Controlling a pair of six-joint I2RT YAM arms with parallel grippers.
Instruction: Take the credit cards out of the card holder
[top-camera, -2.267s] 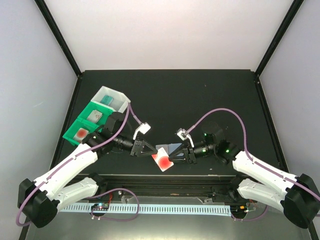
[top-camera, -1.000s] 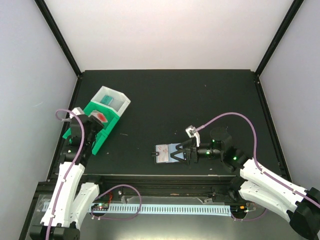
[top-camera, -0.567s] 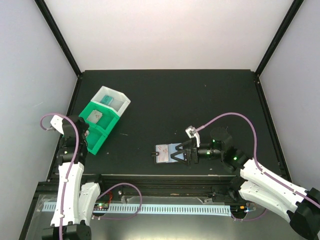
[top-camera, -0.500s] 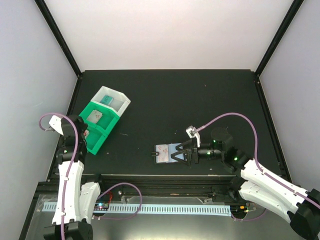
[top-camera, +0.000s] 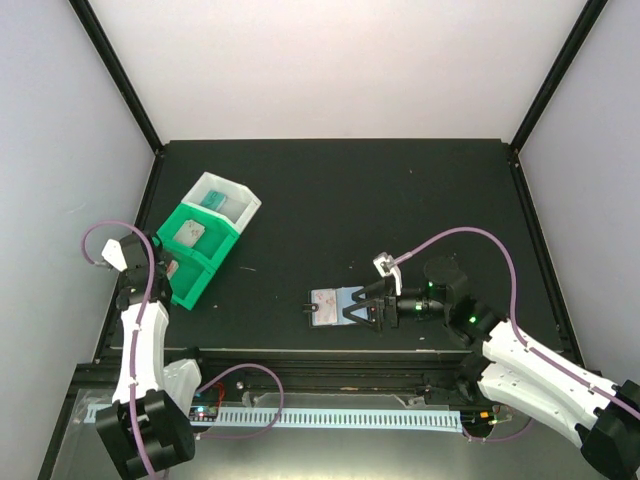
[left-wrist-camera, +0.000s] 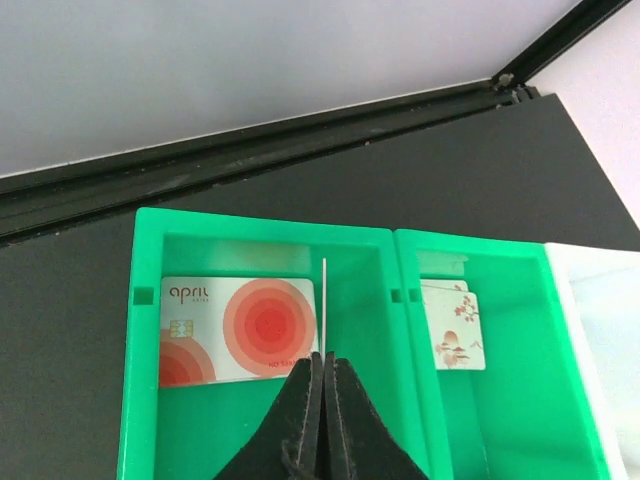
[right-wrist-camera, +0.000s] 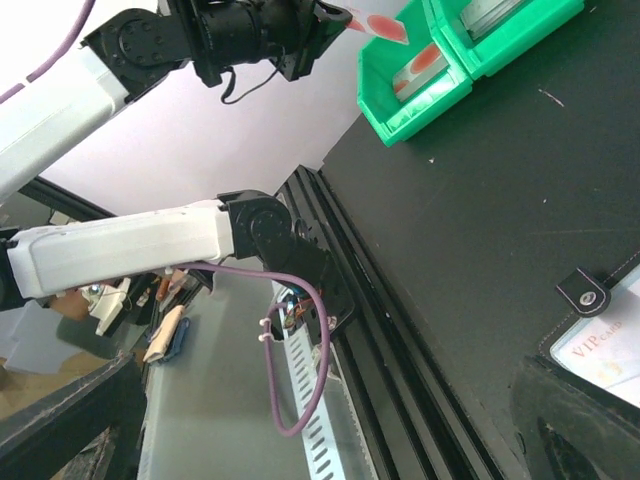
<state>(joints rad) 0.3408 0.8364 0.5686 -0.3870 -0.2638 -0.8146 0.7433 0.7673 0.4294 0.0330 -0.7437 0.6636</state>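
The card holder (top-camera: 325, 305) lies open on the black table, pale pockets up; its corner with a black snap tab (right-wrist-camera: 586, 295) shows in the right wrist view. My right gripper (top-camera: 352, 309) is open, its fingers spread over the holder's right end. My left gripper (left-wrist-camera: 323, 358) is shut on a credit card seen edge-on (left-wrist-camera: 323, 300), over the green bin's end compartment. The right wrist view shows red marks on that held card (right-wrist-camera: 378, 25). A red-circled card (left-wrist-camera: 240, 326) lies flat in that compartment. A pale blossom-printed card (left-wrist-camera: 455, 325) lies in the neighbouring one.
The green bin (top-camera: 200, 262) and the white bin (top-camera: 240, 196) joined to it stand at the table's left edge. A teal card (top-camera: 213, 200) lies in the white bin. The black frame rail (top-camera: 330, 365) runs along the near edge.
The left arm has drawn back from above the table's middle toward the bin's near-left end, still gripping the card. The right gripper and the card holder have stayed put.
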